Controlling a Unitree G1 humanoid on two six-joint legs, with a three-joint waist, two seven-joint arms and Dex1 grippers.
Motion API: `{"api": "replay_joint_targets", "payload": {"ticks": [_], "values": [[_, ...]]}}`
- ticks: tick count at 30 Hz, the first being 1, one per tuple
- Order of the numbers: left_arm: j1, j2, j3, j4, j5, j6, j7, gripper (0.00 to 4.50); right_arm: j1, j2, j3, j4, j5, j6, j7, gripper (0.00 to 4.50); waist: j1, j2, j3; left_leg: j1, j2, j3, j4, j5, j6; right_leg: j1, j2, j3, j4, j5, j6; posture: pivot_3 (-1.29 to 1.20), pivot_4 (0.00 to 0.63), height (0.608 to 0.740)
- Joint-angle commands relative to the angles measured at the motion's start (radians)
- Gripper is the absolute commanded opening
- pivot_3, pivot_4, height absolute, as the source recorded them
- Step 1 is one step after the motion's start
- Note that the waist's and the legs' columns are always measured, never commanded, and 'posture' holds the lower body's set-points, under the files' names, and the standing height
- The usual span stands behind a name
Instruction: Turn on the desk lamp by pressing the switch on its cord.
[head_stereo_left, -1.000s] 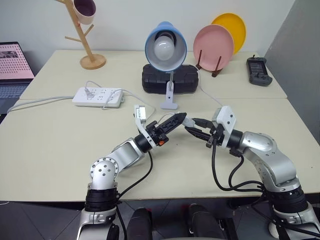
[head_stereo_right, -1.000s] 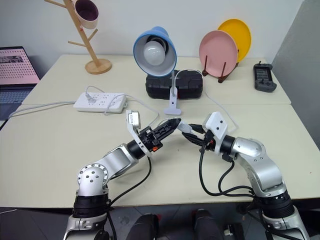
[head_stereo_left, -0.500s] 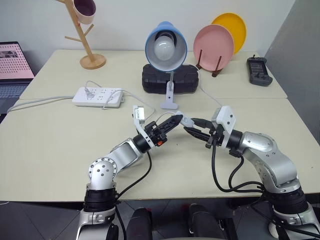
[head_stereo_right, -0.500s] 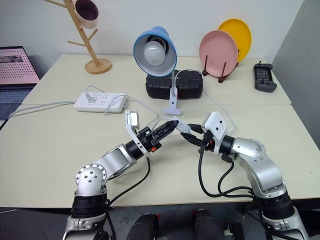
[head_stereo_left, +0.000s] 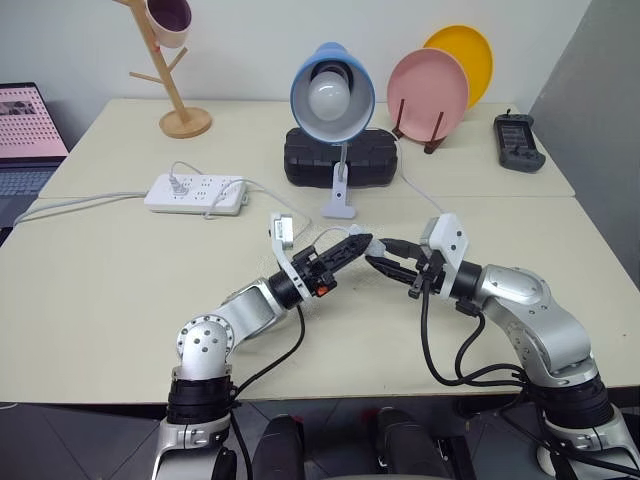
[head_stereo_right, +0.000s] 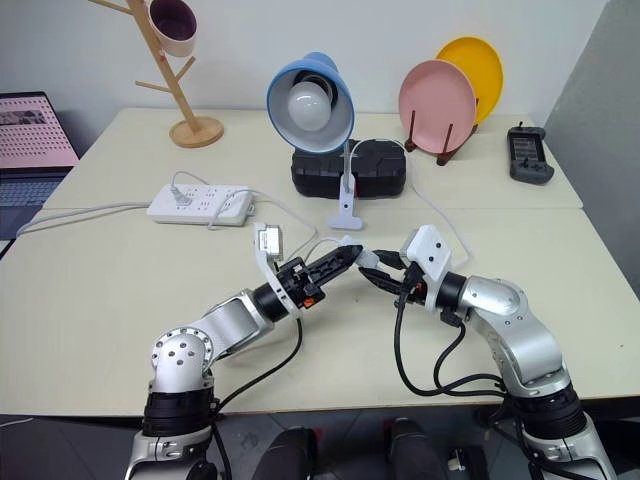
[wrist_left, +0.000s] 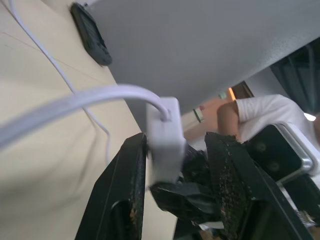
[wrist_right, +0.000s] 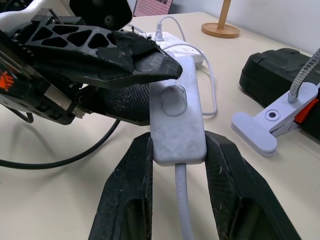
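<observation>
From where I stand, the left gripper (head_stereo_left: 352, 243) has its two black fingers set a little apart around the far end of the small white oblong inline switch (wrist_right: 176, 122), one finger lying over the top face close beside the round button, the other under the body. Just to its right the right gripper (wrist_right: 177, 150) is clamped on the near end of the same switch, its padded fingers pressed flat against both long sides, with the thin white cord (wrist_right: 183, 210) leaving straight back between them. So the switch hangs in the air between the two grippers, clear of the cream tabletop (head_stereo_left: 100, 290). The small desk lamp with the light-blue cone shade and large round white bulb (head_stereo_left: 332, 92) stands beyond both grippers on its white clip base, and the bulb looks unlit, so I judge the press has not taken effect. To do this step well, the right gripper should keep the switch steady and level while the left one shifts its upper fingertip squarely onto the button instead of the casing next to it, then squeezes straight down against the lower finger; a glancing push risks twisting the switch out of the right-hand grip. A white power strip (head_stereo_left: 196, 192) lies well away, beyond the left gripper.
</observation>
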Motion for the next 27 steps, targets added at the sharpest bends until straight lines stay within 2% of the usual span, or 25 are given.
{"api": "replay_joint_targets", "payload": {"ticks": [1, 7, 8, 9, 14, 21, 24, 26, 27], "values": [[-0.016, -0.005, 0.0, -0.034, -0.038, 0.016, 0.0, 1.83, -0.001, 0.0, -0.01, -0.042, 0.018, -0.003, -0.002, 1.1, 0.0, 0.0, 0.0, 0.0, 0.0, 0.0, 0.0, 0.0, 0.0, 0.0, 0.0, 0.0, 0.0, 0.0, 0.0, 0.0, 0.15, 0.74], [-0.03, -0.009, 0.017, -0.016, -0.042, 0.013, 0.003, 1.83, 0.005, -0.002, -0.014, -0.047, 0.019, -0.001, -0.004, 1.1, 0.0, 0.0, 0.0, 0.0, 0.0, 0.0, 0.0, 0.0, 0.0, 0.0, 0.0, 0.0, 0.0, 0.0, 0.0, 0.0, 0.15, 0.74], [-0.033, -0.01, 0.022, -0.014, -0.045, 0.011, 0.004, 1.48, 0.007, -0.003, -0.015, -0.048, 0.019, -0.001, -0.004, 1.1, 0.0, 0.0, 0.0, 0.0, 0.0, 0.0, 0.0, 0.0, 0.0, 0.0, 0.0, 0.0, 0.0, 0.0, 0.0, 0.0, 0.15, 0.74], [-0.036, -0.01, 0.025, -0.011, -0.05, 0.011, 0.004, 1.45, 0.007, -0.003, -0.015, -0.049, 0.019, 0.0, -0.005, 1.1, 0.0, 0.0, 0.0, 0.0, 0.0, 0.0, 0.0, 0.0, 0.0, 0.0, 0.0, 0.0, 0.0, 0.0, 0.0, 0.0, 0.15, 0.74], [-0.038, -0.016, 0.035, -0.01, -0.074, 0.016, 0.017, 0.5, 0.015, -0.004, -0.015, -0.05, 0.018, 0.0, -0.005, 1.1, 0.0, 0.0, 0.0, 0.0, 0.0, 0.0, 0.0, 0.0, 0.0, 0.0, 0.0, 0.0, -0.001, 0.0, 0.0, 0.0, 0.15, 0.74], [-0.026, -0.022, 0.032, -0.021, -0.079, 0.016, 0.021, 0.47, 0.016, -0.009, -0.016, -0.041, 0.016, -0.003, 0.001, 1.1, 0.0, 0.0, 0.0, -0.001, 0.0, 0.0, 0.0, 0.0, 0.0, 0.0, 0.0, 0.0, -0.002, 0.0, 0.0, 0.0, 0.15, 0.74], [-0.024, -0.013, 0.024, -0.035, -0.018, -0.007, 0.016, 0.47, 0.015, -0.008, -0.014, -0.041, 0.015, -0.003, 0.001, 1.1, 0.0, 0.0, 0.0, -0.002, 0.0, 0.0, -0.001, 0.0, 0.0, 0.0, 0.0, 0.0, -0.004, 0.0, 0.0, 0.0, 0.15, 0.74], [-0.019, -0.01, 0.028, -0.044, -0.025, -0.009, -0.001, 0.47, 0.013, -0.007, -0.012, -0.039, 0.014, -0.004, 0.002, 1.1, 0.0, 0.0, 0.0, -0.003, 0.0, -0.001, -0.001, 0.0, 0.0, 0.0, 0.0, -0.001, -0.006, 0.0, 0.001, 0.0, 0.15, 0.74], [-0.015, -0.007, 0.031, -0.049, -0.038, -0.004, -0.013, 0.82, 0.013, -0.007, -0.012, -0.038, 0.014, -0.005, 0.002, 1.1, 0.0, 0.0, 0.0, -0.004, 0.0, -0.001, -0.001, 0.0, 0.0, 0.0, 0.0, -0.001, -0.008, 0.001, 0.001, 0.0, 0.15, 0.74]]}}
